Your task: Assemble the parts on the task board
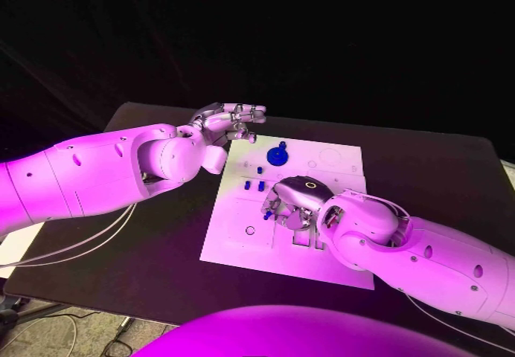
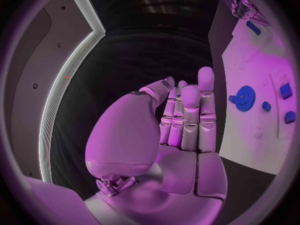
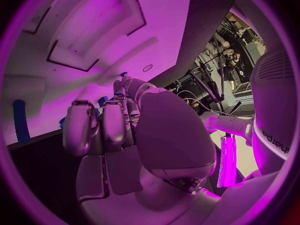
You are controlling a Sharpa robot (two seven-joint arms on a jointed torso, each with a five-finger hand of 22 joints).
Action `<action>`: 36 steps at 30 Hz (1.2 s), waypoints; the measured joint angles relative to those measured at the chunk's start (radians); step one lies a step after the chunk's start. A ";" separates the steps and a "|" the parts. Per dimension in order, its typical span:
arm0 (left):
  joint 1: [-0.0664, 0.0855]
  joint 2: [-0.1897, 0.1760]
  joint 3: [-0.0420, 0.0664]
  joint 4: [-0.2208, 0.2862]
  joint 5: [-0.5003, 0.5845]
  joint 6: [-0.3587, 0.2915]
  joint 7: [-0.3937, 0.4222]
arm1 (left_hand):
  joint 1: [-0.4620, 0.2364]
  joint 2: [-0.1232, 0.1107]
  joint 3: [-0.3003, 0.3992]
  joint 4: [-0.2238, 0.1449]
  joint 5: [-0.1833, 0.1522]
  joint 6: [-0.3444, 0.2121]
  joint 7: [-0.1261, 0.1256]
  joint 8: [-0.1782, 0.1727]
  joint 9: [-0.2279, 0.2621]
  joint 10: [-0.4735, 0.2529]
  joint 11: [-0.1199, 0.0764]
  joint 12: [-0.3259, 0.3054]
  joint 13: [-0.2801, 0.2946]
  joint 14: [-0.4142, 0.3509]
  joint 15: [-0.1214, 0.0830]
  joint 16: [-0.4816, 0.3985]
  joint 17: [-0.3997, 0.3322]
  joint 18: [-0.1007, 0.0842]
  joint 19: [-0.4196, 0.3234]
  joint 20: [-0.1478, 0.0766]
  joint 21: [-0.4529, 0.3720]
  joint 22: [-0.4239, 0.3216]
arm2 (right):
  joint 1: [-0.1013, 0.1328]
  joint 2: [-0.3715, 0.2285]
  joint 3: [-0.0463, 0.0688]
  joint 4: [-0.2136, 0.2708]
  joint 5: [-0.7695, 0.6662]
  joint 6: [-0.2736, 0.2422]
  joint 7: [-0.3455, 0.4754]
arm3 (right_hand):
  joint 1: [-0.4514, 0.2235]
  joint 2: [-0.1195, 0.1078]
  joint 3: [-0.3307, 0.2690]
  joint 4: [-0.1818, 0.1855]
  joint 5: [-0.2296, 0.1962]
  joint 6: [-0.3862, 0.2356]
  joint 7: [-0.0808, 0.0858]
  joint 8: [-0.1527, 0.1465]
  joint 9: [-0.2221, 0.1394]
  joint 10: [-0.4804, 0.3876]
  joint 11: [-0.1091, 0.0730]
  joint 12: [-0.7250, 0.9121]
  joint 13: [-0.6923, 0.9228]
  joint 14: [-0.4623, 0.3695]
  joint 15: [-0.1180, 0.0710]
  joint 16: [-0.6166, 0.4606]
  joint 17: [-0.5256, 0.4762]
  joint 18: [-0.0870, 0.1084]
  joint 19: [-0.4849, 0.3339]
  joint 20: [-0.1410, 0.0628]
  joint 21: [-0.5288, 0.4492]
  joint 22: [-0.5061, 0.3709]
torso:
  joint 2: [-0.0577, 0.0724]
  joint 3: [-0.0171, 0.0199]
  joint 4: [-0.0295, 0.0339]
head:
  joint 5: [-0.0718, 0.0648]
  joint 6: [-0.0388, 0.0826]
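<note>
The white task board [image 1: 242, 227] lies in the middle of the black table. A blue gear [image 1: 278, 155] stands near its far edge, and small blue parts [image 1: 253, 184] sit just in front of it. My right hand [image 1: 292, 201] is bent down over the board's middle. Its fingertips pinch a small blue part [image 1: 267, 215], which shows again as the blue part [image 2: 252, 27] and, mostly hidden behind the fingers, as the blue part [image 3: 102, 101]. My left hand [image 1: 228, 119] hovers at the board's far left corner, fingers extended and holding nothing. The left wrist view shows the gear [image 2: 245, 98].
Another blue peg [image 3: 22, 120] lies on the board beside my right hand. Recessed slots [image 3: 94, 30] are cut into the board. Bare black table [image 1: 150, 245] surrounds the board on all sides.
</note>
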 measured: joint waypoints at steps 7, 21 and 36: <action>0.000 0.000 0.000 0.001 0.000 0.001 -0.001 | 0.000 0.000 0.000 0.000 0.000 0.000 0.000 0.000 0.000 0.000 0.000 0.000 0.000 0.000 0.000 0.000 0.000 0.000 0.000 0.000 0.000 0.000 | 0.000 0.007 -0.002 -0.004 -0.007 0.015 -0.005 | -0.001 0.000 0.000 0.000 0.000 0.002 0.002 -0.001 0.000 0.000 0.001 0.000 0.001 0.000 0.000 0.000 0.000 0.000 0.000 0.000 0.000 -0.002 | 0.000 -0.0003 0.0000 | 0.000 0.000; 0.000 0.000 0.000 0.005 -0.001 0.003 -0.002 | 0.000 0.000 0.000 0.000 0.000 0.000 0.000 0.000 0.000 0.000 0.000 0.000 0.000 0.000 0.000 0.000 0.000 0.000 0.000 0.000 0.000 0.000 | 0.003 0.020 -0.014 -0.007 -0.036 0.031 -0.028 | -0.087 -0.045 -0.016 -0.006 0.020 -0.084 0.032 -0.002 -0.019 -0.088 0.035 0.008 0.002 -0.001 0.025 -0.001 -0.018 0.009 -0.029 0.024 -0.045 -0.055 | 0.000 -0.0012 0.0000 | -0.001 0.000; 0.000 -0.001 0.000 0.005 -0.001 0.006 -0.006 | 0.000 0.000 0.000 0.000 0.000 0.000 0.000 0.000 0.000 0.000 0.000 0.006 0.001 -0.004 -0.003 0.000 -0.003 0.000 0.000 0.000 -0.004 -0.001 | -0.002 -0.044 -0.001 0.045 -0.016 -0.027 -0.025 | -0.099 -0.046 -0.068 -0.028 0.026 -0.169 0.027 -0.002 -0.024 -0.229 0.064 0.025 0.001 -0.005 0.038 -0.081 -0.118 0.047 -0.108 0.043 -0.205 -0.234 | -0.001 0.0007 -0.0001 | -0.001 0.002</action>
